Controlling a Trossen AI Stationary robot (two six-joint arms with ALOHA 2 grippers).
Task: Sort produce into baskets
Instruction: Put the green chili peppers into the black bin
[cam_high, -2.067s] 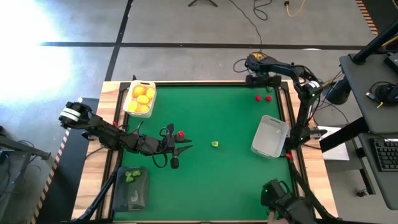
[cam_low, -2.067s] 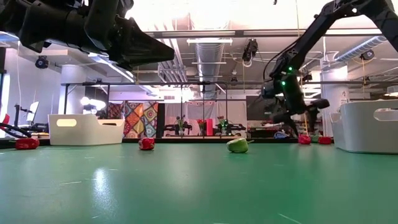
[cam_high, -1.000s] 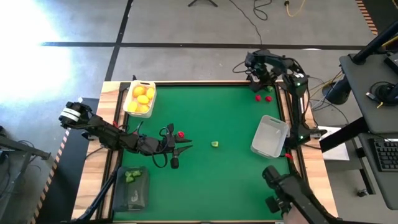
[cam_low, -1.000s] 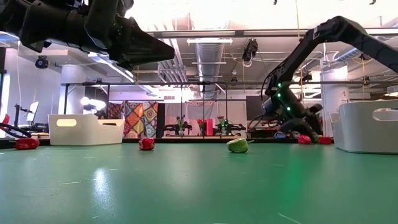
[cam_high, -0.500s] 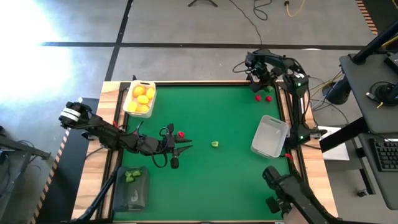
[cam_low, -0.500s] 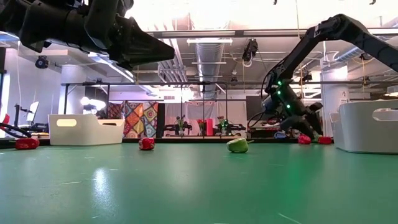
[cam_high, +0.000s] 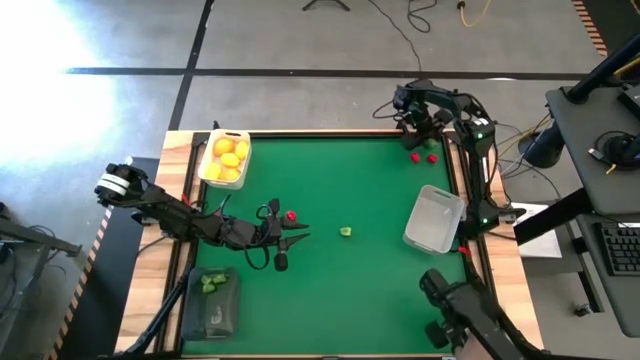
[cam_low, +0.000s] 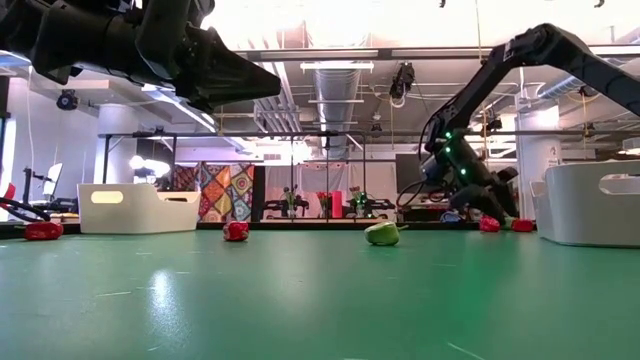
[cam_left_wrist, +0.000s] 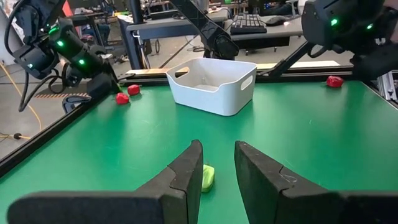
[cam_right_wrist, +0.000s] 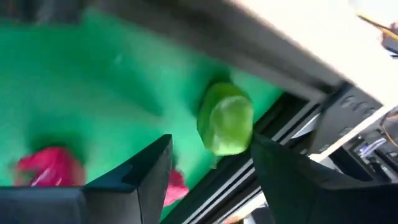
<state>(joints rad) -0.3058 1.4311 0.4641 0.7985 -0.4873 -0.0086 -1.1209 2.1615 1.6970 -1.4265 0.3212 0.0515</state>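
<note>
My right gripper hangs low over the table's far right corner, open. In the right wrist view a small green piece lies between its fingers by the table's edge; I cannot tell whether they touch it. Two red pieces lie beside it. My left gripper hovers left of centre, open by a narrow gap and empty. A red piece lies just beyond it and a green piece to its right, also seen in the left wrist view.
A white basket of yellow fruits stands at the far left. A dark basket with green pieces stands at the near left. A pale basket stands at the right edge, with a red piece near it.
My right gripper has come down toward the table's far right corner by the red pieces and is still moving a little there.
</note>
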